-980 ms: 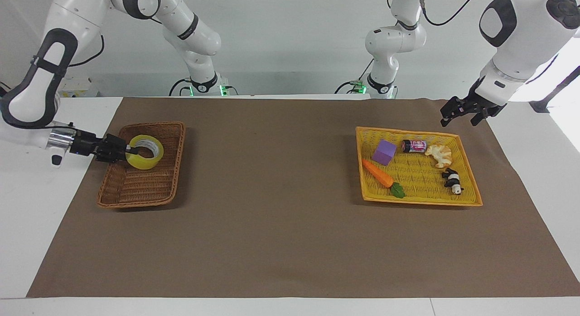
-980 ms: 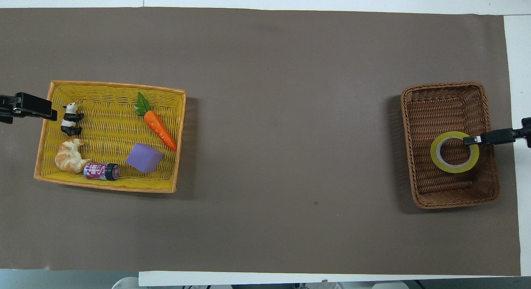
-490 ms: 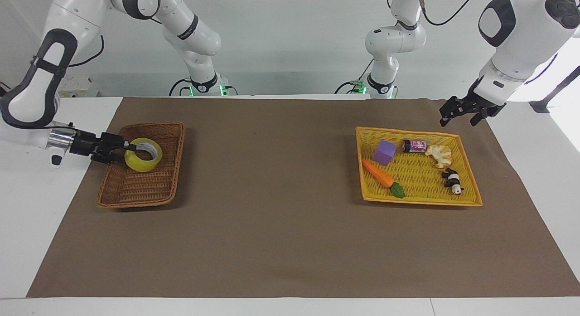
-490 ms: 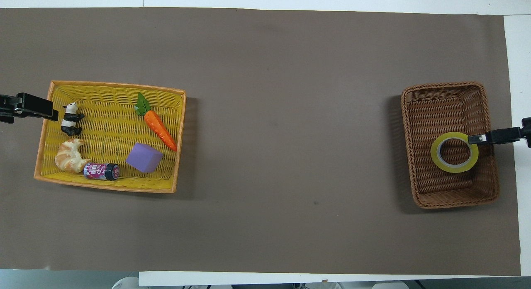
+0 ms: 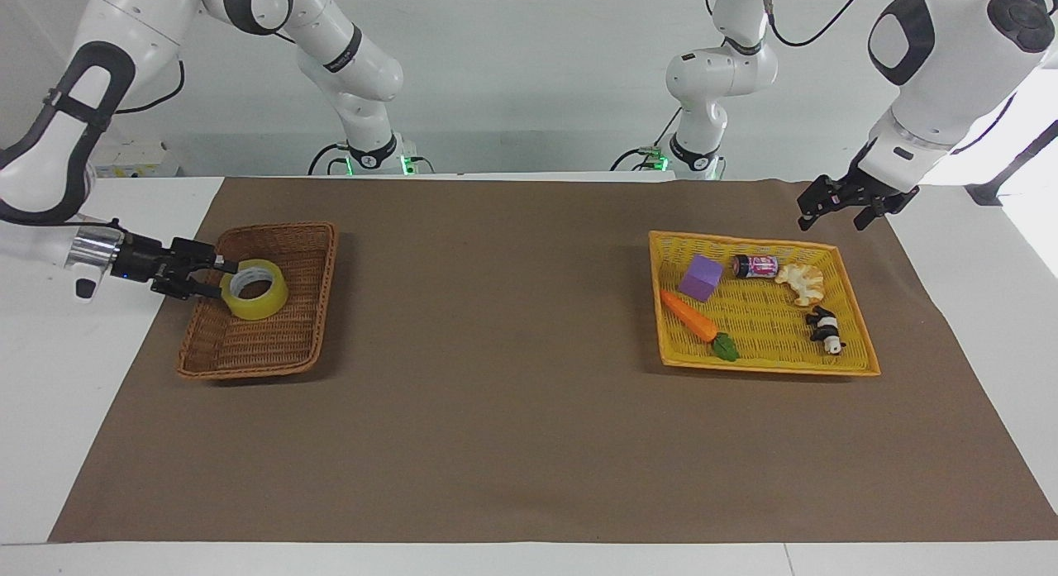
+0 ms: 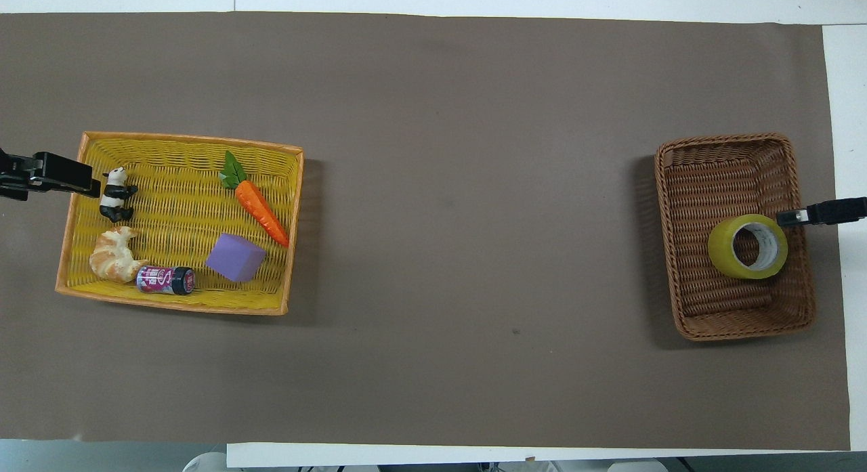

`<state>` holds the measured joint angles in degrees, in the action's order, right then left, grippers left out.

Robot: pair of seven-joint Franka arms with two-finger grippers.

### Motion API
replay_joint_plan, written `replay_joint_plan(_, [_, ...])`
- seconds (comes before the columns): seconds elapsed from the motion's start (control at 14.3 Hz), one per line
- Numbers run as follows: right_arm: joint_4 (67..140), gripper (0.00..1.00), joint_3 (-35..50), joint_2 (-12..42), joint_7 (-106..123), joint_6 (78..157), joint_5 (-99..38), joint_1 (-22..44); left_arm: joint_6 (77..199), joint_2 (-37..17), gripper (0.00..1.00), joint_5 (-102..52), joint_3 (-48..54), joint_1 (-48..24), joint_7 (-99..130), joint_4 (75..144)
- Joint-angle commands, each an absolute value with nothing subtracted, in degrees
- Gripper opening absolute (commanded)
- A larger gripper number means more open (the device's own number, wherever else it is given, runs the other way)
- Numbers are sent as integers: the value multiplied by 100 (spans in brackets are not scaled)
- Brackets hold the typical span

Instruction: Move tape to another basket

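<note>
- Letting go: right gripper (image 5: pixel 213 280) now backing out toward the right arm's end of the table, jaws standing apart, no longer pinching the wall of the tape (image 5: pixel 254 289).
- Settling inside the basket (image 5: pixel 273 365): tape lying on the basket floor, close to the wall on the right arm's end, lying flat so the core opening is facing up rather than tipped as half a second ago.
- Reading as the drop done; judging the task as essentially finished, with only clearing the right arm away remaining.
- Waiting: left gripper (image 5: pixel 833 216) hanging over the robots' edge of the yellow tray (image 5: pixel 860 365), jaws apart, holding nothing, drifting only slightly.
- Staying put in the tray: panda (image 5: pixel 826 329), croissant (image 5: pixel 802 283), can (image 5: pixel 755 266), purple block (image 5: pixel 702 278), carrot (image 5: pixel 691 317).
- Not resolving whether the upper right fingertip is touching the roll's rim or sitting just beside it.
- Showing only one right finger from overhead, the rest cut off at the frame edge; same for the left gripper at the other edge.
</note>
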<state>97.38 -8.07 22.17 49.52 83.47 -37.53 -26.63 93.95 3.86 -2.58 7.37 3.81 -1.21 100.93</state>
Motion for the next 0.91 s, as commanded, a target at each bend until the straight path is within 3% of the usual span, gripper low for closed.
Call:
replay_joint_plan(0.0, [9659, 100, -782, 1978, 4782, 8297, -3709, -2549, 9448, 466, 100, -167, 712, 281, -167, 10151])
replay_joint_plan(0.84, [9659, 100, -782, -166, 2550, 8148, -556, -405, 9378, 431, 100, -176, 677, 369, -132, 10151])
